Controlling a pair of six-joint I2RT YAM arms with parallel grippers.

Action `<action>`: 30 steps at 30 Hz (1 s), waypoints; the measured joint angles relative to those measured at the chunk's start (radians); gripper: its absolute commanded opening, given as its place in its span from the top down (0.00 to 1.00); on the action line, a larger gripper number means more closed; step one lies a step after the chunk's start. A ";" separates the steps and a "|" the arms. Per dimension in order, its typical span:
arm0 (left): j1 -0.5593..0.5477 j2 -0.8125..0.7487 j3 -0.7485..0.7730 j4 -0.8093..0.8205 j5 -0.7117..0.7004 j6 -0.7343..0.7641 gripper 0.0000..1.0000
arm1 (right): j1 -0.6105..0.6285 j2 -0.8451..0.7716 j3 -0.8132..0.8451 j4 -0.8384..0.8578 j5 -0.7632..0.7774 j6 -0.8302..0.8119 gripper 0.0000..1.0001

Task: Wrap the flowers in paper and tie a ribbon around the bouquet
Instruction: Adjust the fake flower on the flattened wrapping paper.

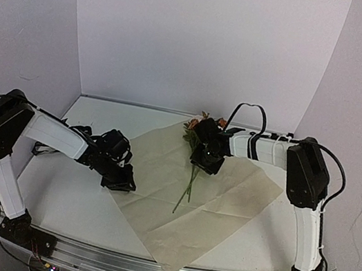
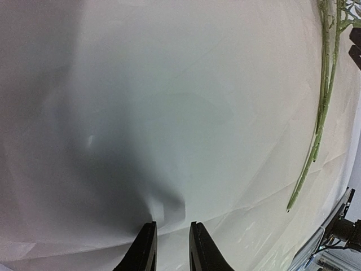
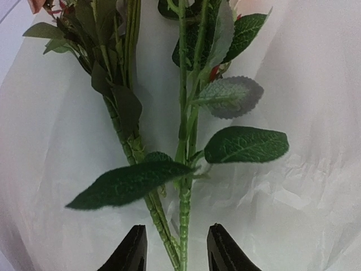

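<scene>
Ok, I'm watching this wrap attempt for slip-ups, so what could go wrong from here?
1. The right pincer stands open around the stems of the flowers; lifting away could snag a leaf and drag them off line.
2. The paper puckers at the left pincer; a pull from that corner may crease it or shift the loose flowers.

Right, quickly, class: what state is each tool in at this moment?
Left tool: jaws slightly apart at the paper; whether it grips cannot be told.
Right tool: open, astride the flowers, not gripping.
</scene>
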 measured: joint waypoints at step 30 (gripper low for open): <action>0.019 -0.038 -0.006 -0.067 -0.017 0.000 0.78 | -0.013 0.090 0.073 -0.033 -0.036 0.055 0.79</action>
